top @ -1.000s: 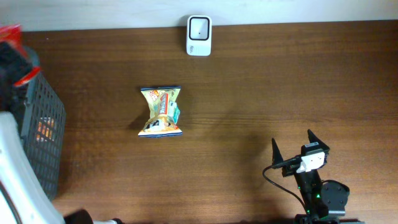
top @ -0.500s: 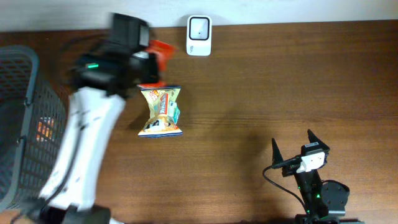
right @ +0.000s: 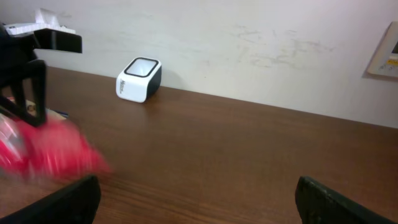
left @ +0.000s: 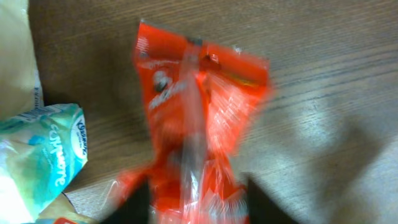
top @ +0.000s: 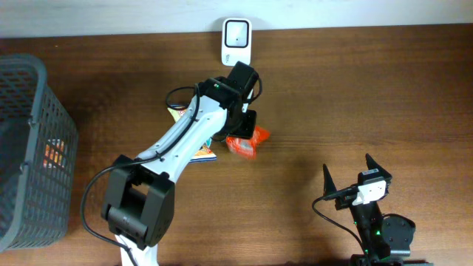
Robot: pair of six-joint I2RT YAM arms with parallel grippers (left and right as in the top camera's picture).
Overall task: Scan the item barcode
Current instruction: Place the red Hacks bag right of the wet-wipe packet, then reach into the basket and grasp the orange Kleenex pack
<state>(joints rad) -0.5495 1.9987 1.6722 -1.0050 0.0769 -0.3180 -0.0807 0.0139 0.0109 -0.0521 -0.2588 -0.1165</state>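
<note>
1. Overhead view: my left arm reaches from the near left edge across the wooden table (top: 399, 89). The left gripper (top: 247, 127) sits over a red packet (top: 247, 142) near the table's middle.
2. The red packet lies just to the right of a yellow snack bag (top: 201, 154), which the arm largely covers. I cannot tell from above whether the two are touching.
3. The white barcode scanner (top: 236, 32) stands at the far edge of the table, apart from the packet and a little to its left.
4. On the left wrist view the red packet (left: 199, 124) is blurred and fills the space between the two dark fingers (left: 138, 205) at the bottom of the frame. The jaws stand apart with the packet between them. I cannot tell whether they are pressing on it or loose around it.
5. A teal packet beside the snack bag (left: 53, 152) shows at the left of that view, near the packet but with bare wood between them.
6. My right gripper (top: 346, 163) is parked at the near right, well apart from everything, with its fingers spread wide and nothing between them.
7. The right wrist view shows the scanner (right: 140, 79) against the wall and the packet (right: 50, 152) as a red smear at far left.
8. A dark mesh basket (top: 29, 89) stands at the table's left edge.
</note>
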